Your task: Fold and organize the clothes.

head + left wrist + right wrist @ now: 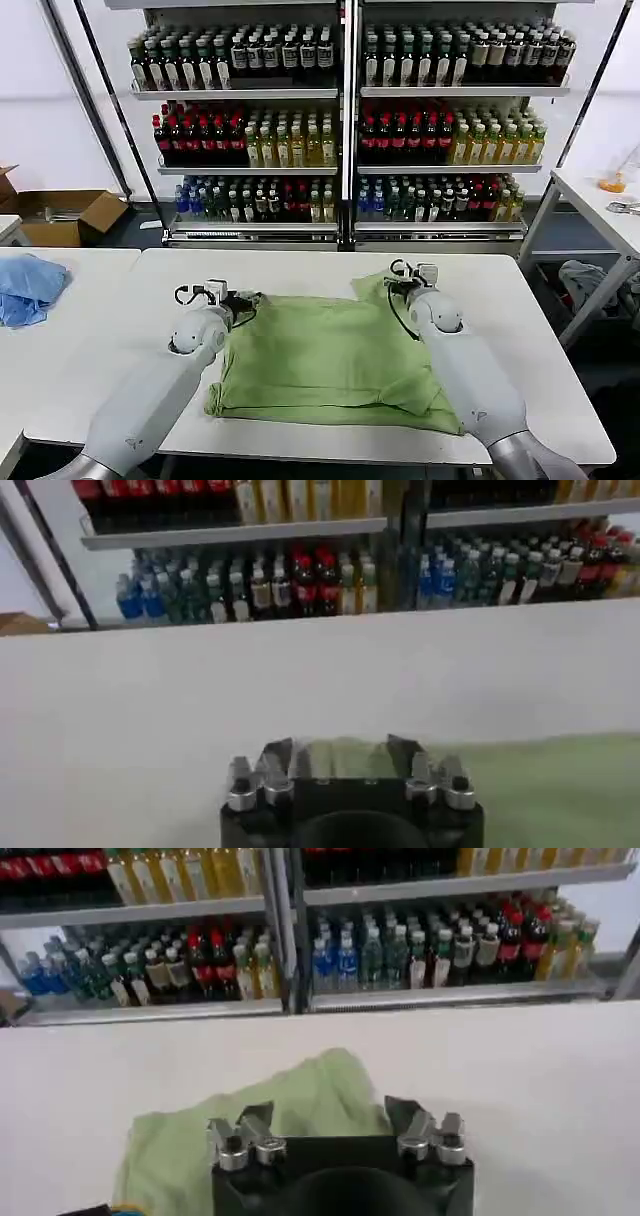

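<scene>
head view gives us the white table (120, 330) first, with the light green polo shirt (330, 365) spread flat across its middle. our left gripper (243, 301) is at the shirt's far left corner, our right gripper (398, 283) at the far right corner. both sets of fingers look spread open over the fabric edge, gripping nothing.

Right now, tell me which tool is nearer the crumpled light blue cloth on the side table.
Left. The left tool sits at the green shirt's far left corner, toward the light blue cloth; the right tool is at the far right corner.
</scene>
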`<state>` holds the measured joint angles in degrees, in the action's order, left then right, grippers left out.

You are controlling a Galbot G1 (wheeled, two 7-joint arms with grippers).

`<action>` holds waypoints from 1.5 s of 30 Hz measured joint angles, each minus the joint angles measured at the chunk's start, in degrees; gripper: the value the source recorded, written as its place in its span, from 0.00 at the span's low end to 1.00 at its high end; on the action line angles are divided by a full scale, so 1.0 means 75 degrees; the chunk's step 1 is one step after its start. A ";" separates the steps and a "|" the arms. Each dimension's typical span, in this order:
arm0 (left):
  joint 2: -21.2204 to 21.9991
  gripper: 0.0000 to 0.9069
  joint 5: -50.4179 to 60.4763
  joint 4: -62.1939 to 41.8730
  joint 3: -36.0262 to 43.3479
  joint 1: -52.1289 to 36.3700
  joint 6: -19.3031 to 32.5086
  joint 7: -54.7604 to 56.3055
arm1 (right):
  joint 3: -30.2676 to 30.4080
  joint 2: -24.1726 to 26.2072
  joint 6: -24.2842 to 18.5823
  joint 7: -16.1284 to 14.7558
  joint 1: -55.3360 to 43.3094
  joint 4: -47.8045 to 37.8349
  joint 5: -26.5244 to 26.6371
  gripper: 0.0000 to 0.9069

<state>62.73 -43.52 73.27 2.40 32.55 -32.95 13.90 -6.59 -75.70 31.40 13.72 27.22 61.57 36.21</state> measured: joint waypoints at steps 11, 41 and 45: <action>-0.0064 0.03 -0.0158 0.0090 -0.0112 0.0174 0.0003 -0.0203 | 0.0069 0.0021 -0.0159 -0.0111 0.0060 -0.0137 0.0021 0.00; -0.0743 0.03 -0.1577 0.1889 -0.1264 0.1212 0.0162 -0.0449 | -0.0546 0.0918 -0.0709 0.0001 0.1666 0.2848 0.0164 0.00; -0.0888 0.03 -0.1705 0.2355 -0.1444 0.1479 0.0135 -0.0412 | -0.0746 0.1101 -0.0677 0.0041 0.2113 0.3572 0.0177 0.00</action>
<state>56.07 -56.31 90.93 -8.43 43.64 -31.94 10.81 -12.19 -67.45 26.32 14.03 43.07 88.36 37.54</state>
